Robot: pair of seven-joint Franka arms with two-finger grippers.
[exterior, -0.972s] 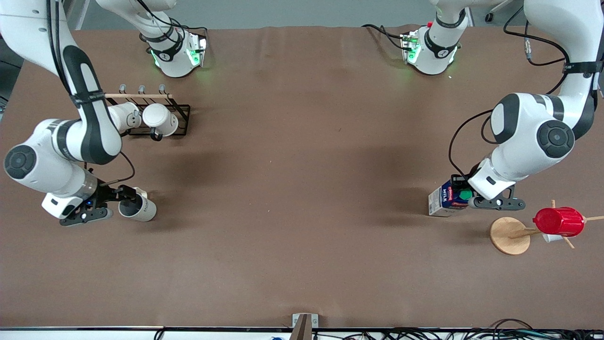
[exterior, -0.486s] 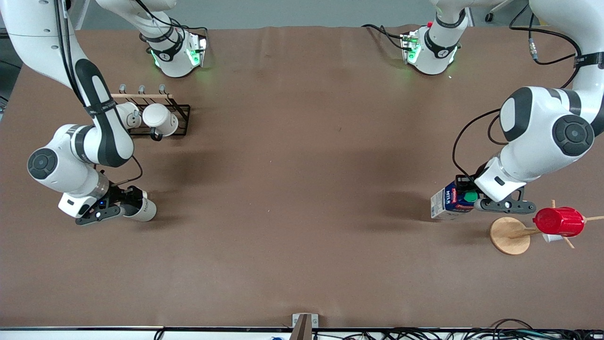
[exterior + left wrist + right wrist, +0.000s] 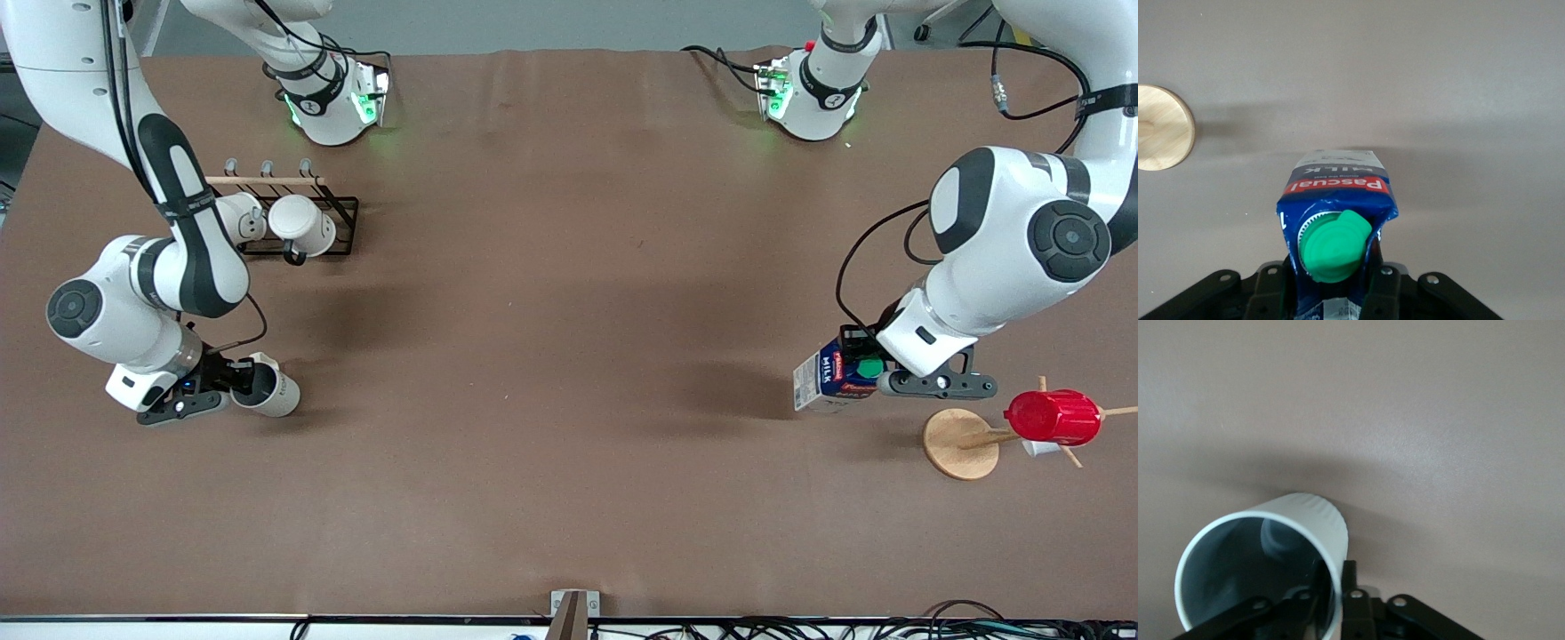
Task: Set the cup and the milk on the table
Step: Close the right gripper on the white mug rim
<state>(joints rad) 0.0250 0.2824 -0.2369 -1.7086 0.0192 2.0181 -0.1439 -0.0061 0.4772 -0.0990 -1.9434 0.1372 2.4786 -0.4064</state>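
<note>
Gripping the rim of the cup with 1 finger inside and 1 outside, the right gripper closes on it as it stands upright on the table at the right arm's end, nearer to the front camera than the rack with 2 white mugs. The left gripper is closed on the top of the milk, whose green cap lies between the fingers. The carton is held upright above the table beside the wooden stand with the red cup.
</note>
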